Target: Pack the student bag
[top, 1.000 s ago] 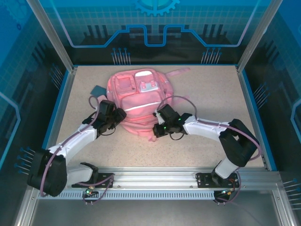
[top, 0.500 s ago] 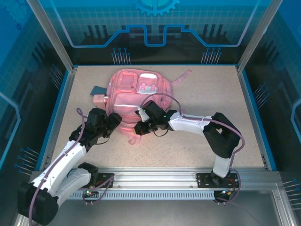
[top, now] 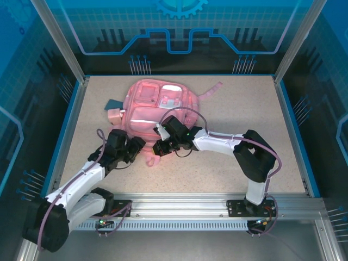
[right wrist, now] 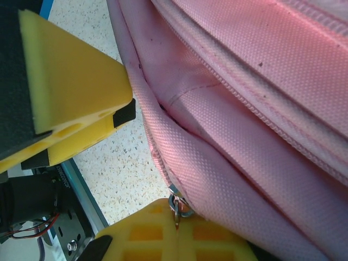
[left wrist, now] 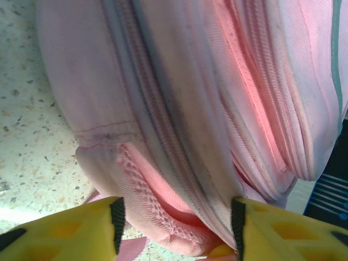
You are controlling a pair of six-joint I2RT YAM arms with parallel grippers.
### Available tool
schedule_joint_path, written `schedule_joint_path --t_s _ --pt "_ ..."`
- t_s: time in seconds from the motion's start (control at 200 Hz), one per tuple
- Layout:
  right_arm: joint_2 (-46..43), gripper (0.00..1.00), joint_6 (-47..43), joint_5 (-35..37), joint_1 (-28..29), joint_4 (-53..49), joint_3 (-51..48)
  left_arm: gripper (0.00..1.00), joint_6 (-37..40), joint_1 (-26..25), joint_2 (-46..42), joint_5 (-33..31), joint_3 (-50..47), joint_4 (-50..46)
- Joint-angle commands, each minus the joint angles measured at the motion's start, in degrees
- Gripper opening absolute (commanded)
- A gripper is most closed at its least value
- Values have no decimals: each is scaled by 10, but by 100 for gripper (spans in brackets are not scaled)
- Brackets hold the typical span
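**Top view:** student bag (top: 155,106) lies flat on the table (top: 234,125), left of centre toward the back, w/ a pink strap (top: 212,89) at its rear right. Both arms reach to its near edge. Left gripper (top: 138,148) and right gripper (top: 159,147) sit close tog., a pink tab of the bag just beside them. A dark blue flat item (top: 112,103) pokes out at the bag's left side, on the table, i.e. outside the bag. Top pockets look zipped. Main compartment's inside isn't visible, so contents unknown.

**Left wrist:** yellow fingers (left wrist: 60,231) are spread, straddling a fold of the bag's bottom edge next to a zip line. Fabric fills the gap; can't tell if they're biting or just around it.

**Right wrist:** fingers (right wrist: 70,81) are pressed tog., tips in view beside the fabric, apparently pinching a metal zip pull at the bag's seam edge. The pull (right wrist: 176,209) sits right between the fingertips.

**Step, prob.:** opening the bag, w/ one side holding fabric and the other working the zip. Nothing looks packed yet.

**Next needs:** left takes a firm hold on the fold so the bag doesn't slide. Right pulls along the zip line, not upward, else the soft fabric bunches and the slider jams.
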Motion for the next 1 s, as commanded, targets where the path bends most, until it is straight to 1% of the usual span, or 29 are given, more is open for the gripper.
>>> schedule_joint_path --t_s 0.0,0.095,0.2,0.575,0.715,0.99 --pt "-4 0 -15 -8 15 10 11 52 4 -18 10 -9 39 9" --pt "-5 0 -14 -7 15 10 14 52 14 -33 20 -34 65 -15" --pt "-4 0 -15 -5 15 8 17 52 13 -42 30 -47 70 -17" --pt "-5 0 -23 14 19 -6 22 52 -11 -59 89 -40 49 28" --pt "-5 0 -22 25 20 -9 22 52 -16 -63 88 -50 44 21" --pt "-3 0 -23 45 21 -18 22 53 -11 -68 41 -109 45 -51"
